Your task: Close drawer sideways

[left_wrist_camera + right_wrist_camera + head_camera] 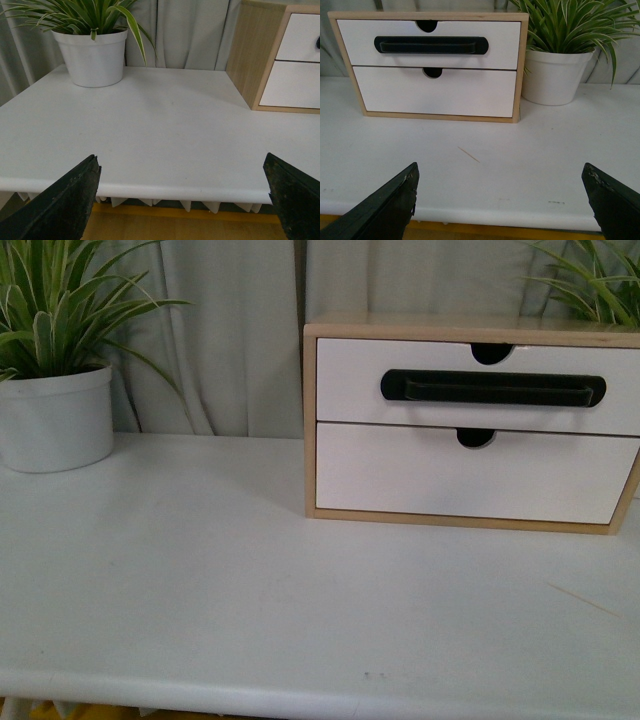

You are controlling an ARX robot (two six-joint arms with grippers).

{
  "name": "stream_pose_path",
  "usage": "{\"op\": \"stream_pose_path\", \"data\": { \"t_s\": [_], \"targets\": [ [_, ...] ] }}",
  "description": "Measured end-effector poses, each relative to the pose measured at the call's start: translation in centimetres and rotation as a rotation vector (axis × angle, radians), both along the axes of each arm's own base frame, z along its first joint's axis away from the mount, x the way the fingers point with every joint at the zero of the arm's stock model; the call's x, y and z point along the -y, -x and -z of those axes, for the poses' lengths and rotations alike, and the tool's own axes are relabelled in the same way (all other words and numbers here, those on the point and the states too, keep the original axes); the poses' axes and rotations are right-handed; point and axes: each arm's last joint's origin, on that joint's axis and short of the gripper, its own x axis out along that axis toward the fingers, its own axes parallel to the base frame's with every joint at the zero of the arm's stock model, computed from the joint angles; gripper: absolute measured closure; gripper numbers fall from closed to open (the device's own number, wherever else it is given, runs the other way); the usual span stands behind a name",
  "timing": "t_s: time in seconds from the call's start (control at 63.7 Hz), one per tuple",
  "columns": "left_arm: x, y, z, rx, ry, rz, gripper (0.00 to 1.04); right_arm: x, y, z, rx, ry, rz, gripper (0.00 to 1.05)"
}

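The drawer (480, 390) is the upper one in a light-wood cabinet (311, 420) at the back right of the white table. It has a white front, a long black bar handle (493, 388) and a half-round notch in its top edge. It sits about flush with the cabinet front. It also shows in the right wrist view (430, 45), and a corner shows in the left wrist view (302, 37). My left gripper (182, 167) is open and empty over the table's front edge. My right gripper (501, 172) is open and empty at the front edge, facing the cabinet. Neither arm shows in the front view.
A plain white lower drawer (470, 475) sits below. A potted plant in a white pot (55, 418) stands at the back left. Another white pot (557, 75) stands right of the cabinet. A thin stick (469, 154) lies on the table (250, 590). Curtains hang behind.
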Motion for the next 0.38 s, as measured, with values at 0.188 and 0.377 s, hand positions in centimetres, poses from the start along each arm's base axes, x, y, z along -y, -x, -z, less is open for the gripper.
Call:
{"op": "stream_pose_path", "data": {
  "t_s": [0.188, 0.377],
  "targets": [
    [0.00, 0.00, 0.00, 0.000, 0.000, 0.000, 0.06, 0.00, 0.00, 0.00, 0.000, 0.000, 0.000, 0.09],
    [0.00, 0.00, 0.00, 0.000, 0.000, 0.000, 0.06, 0.00, 0.00, 0.00, 0.000, 0.000, 0.000, 0.09]
  ]
}}
